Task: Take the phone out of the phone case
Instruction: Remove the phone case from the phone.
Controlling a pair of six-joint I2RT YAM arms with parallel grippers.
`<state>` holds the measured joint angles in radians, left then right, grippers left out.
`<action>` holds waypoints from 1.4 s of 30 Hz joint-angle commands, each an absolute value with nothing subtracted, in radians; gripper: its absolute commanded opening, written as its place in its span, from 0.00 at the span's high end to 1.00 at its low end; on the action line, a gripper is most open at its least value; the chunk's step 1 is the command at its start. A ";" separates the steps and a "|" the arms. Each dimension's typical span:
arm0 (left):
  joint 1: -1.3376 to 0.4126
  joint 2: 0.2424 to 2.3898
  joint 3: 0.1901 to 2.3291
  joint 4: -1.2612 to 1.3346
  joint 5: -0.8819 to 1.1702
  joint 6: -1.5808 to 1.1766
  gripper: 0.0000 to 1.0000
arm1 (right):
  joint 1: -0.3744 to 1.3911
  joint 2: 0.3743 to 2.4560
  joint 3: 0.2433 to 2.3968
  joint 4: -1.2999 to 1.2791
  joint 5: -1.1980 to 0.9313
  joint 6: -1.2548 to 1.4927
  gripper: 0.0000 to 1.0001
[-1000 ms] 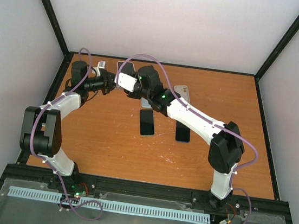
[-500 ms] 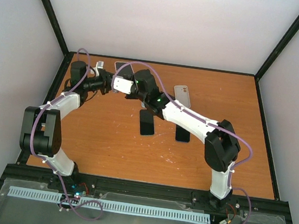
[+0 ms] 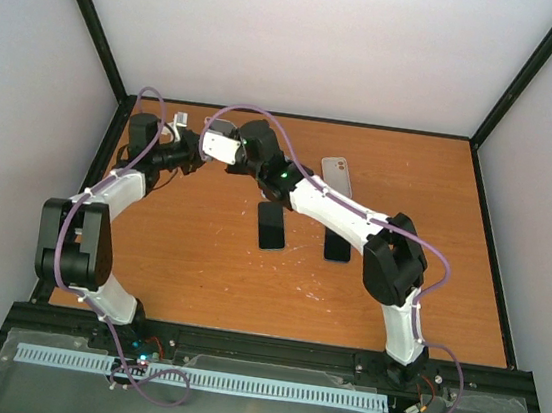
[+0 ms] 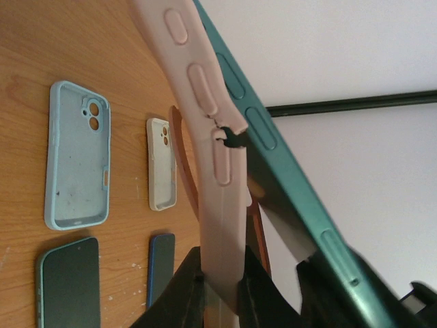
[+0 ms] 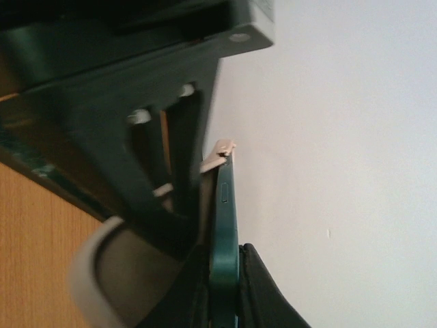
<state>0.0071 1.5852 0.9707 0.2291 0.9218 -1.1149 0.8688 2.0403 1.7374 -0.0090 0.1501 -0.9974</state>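
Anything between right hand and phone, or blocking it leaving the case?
Nothing visible. Right hand is shut on the dark green phone; left hand grips the pink silicone case, parted from it at the held end.

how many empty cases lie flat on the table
2: a light blue case and a white case, side by side on the table in the left wrist view; more may be hidden.

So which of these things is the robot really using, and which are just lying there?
In the job: pink phone case, in the left gripper; green phone, in the right gripper.
Just lying about: light blue case, white case, dark phone, blue phone.
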 commanded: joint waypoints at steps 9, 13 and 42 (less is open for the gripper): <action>0.024 1.554 0.958 0.040 0.829 -0.832 0.99 | 0.839 1.906 1.813 -0.023 0.139 -0.777 0.97; 0.040 1.562 0.955 -0.024 0.748 -0.774 0.99 | 0.836 1.872 1.793 -0.020 0.143 -0.770 0.97; 0.034 1.997 1.323 -0.337 0.806 -0.332 0.99 | 0.693 1.657 1.525 -0.110 0.084 -0.768 0.97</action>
<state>0.0448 1.9472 1.2526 -0.2638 0.8173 -0.4015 0.7055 1.7355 1.5208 -0.1680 0.0933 -0.7834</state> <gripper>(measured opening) 0.103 0.070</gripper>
